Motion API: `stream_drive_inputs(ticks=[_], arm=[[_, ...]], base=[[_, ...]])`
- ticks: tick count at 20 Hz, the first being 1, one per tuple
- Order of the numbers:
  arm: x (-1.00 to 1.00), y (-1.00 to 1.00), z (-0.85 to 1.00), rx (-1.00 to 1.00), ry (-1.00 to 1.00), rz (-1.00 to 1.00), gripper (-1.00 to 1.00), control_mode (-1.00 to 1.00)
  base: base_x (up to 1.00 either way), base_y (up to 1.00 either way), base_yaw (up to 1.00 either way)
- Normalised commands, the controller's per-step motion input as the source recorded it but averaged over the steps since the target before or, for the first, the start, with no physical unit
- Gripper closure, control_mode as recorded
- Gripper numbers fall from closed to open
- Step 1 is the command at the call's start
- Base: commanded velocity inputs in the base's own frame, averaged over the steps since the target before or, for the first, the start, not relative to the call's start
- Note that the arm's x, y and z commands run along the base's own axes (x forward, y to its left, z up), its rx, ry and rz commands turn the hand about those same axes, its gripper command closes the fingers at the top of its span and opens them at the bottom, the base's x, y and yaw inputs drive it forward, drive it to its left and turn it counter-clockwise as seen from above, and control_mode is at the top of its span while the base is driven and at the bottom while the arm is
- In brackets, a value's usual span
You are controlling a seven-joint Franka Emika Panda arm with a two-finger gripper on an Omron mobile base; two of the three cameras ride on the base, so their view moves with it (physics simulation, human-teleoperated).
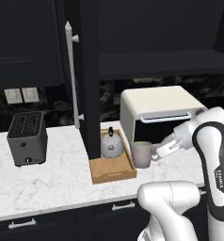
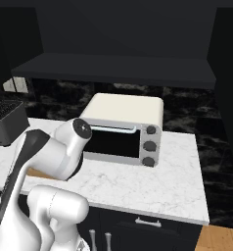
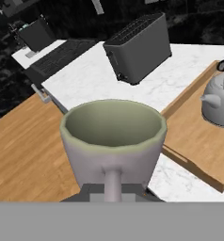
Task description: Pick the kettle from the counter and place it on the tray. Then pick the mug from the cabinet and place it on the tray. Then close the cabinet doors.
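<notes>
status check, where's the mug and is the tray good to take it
Gripper shut on mug by its handle, held just right of tray. Kettle already on tray. Open cabinet door hangs over tray's left side.

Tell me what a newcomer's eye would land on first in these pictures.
First, the pale mug, held by its handle in the gripper just right of the wooden tray, above the marble counter. Next, the silver kettle already sitting on that tray, partly behind an open black cabinet door. Behind them stands the cream toaster oven, with a grey toaster far left.
</notes>
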Motion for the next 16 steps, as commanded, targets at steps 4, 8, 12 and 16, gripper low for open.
stream_drive_inputs(ticks=[4, 8, 12, 16], arm=[[0.21, 0.17, -0.23, 0.00, -0.15, 0.00, 1.00, -1.00], [0.26, 0.01, -0.23, 0.00, -0.01, 0.00, 1.00, -1.00], [0.23, 0.00, -0.34, 0.00, 0.00, 0.00, 1.00, -1.00], [0.19, 0.00, -0.34, 0.00, 0.00, 0.00, 1.00, -1.00]], base=[[0.00, 0.00, 0.00], [0.00, 0.00, 0.00], [0.00, 0.00, 0.00], [0.00, 0.00, 0.00]])
